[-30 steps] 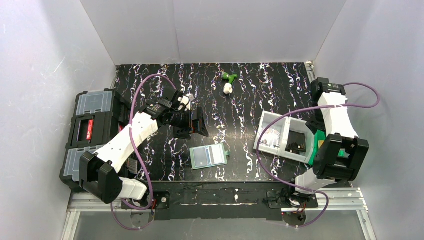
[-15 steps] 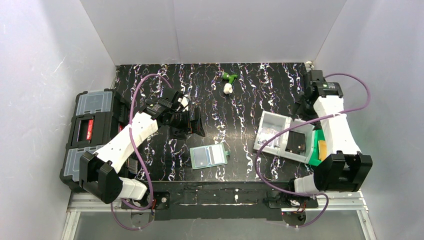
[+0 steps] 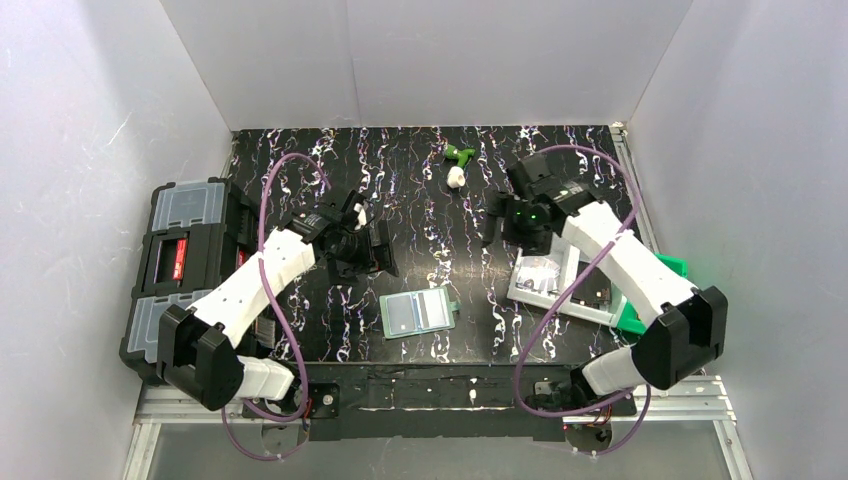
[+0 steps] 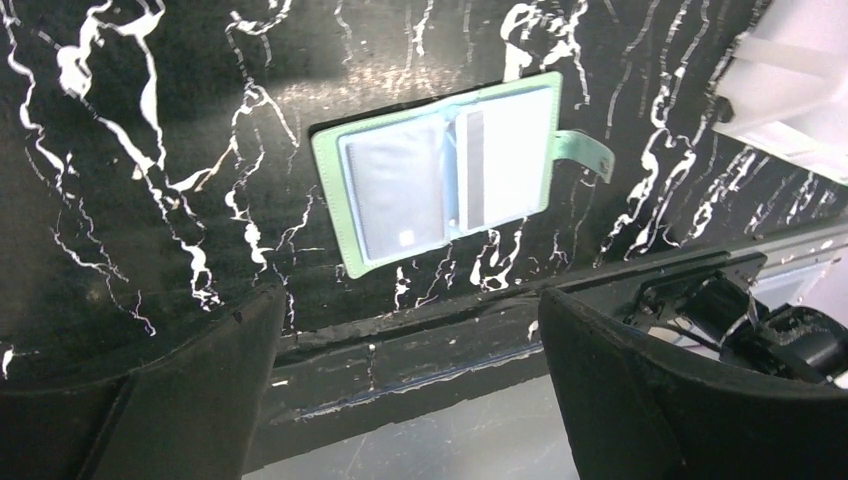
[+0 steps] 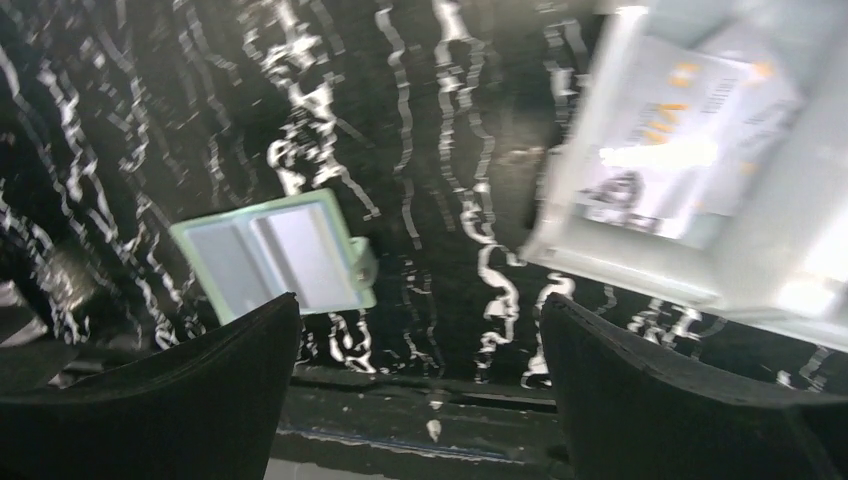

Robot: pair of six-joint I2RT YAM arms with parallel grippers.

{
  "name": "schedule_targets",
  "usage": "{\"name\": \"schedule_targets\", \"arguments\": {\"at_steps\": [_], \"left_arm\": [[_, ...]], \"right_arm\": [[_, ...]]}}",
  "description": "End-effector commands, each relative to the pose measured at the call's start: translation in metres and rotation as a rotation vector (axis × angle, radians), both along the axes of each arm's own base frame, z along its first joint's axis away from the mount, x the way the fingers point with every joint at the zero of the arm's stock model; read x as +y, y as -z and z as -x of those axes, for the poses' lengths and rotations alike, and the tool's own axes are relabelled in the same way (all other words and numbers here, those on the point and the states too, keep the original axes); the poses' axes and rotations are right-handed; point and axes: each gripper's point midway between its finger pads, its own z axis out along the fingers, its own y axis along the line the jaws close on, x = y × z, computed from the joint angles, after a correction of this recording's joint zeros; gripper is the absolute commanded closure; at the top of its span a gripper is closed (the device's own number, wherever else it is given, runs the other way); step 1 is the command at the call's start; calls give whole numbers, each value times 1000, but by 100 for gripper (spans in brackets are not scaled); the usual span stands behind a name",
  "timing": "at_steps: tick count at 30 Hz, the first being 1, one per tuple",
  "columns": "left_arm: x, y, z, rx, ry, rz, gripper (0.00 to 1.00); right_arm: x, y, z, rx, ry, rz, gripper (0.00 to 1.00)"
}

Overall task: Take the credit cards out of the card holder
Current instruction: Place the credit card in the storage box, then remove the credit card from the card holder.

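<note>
At 6 o'clock on the table (image 3: 560, 160), close to the near edge, the holder (image 3: 418, 313) lies opened flat with its inner side up. Its tab (image 4: 585, 152) sticks out toward 3 o'clock. It is a soft mint-green cover with a thin rim around two pale sleeves. Each sleeve shows pale grey cards (image 4: 395, 185) tucked in, and a narrow strip near the fold may be another card's edge. How many are stacked cannot be told. Just beyond it, toward 11 o'clock, the left gripper (image 4: 410, 310) hangs above the table with its fingers spread wide and nothing between them. Toward 2 o'clock from the holder, the right gripper (image 5: 418, 310) is likewise spread wide and empty, near the tray (image 3: 520, 283). That tray sits at 3 o'clock from the holder. One compartment holds a pale printed piece (image 3: 545, 272) that looks like a card, though the right wrist view is too blurred to confirm it. I judge the task partly done at best: the holder is open, neither gripper touches it, and the cards in its sleeves remain to be drawn out.
</note>
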Motion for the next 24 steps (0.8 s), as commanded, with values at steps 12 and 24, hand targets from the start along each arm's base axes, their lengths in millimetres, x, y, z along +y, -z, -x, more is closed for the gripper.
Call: {"name": "schedule_targets", "arguments": {"at_steps": [12,24], "left_arm": [[28,36,17,74,-134,-9,2],[38,55,27,129,-235,31,2]], "right_arm": [[159,53,48,145,-345,-191,11],[200,81,69,218,-474,-159,25]]}}
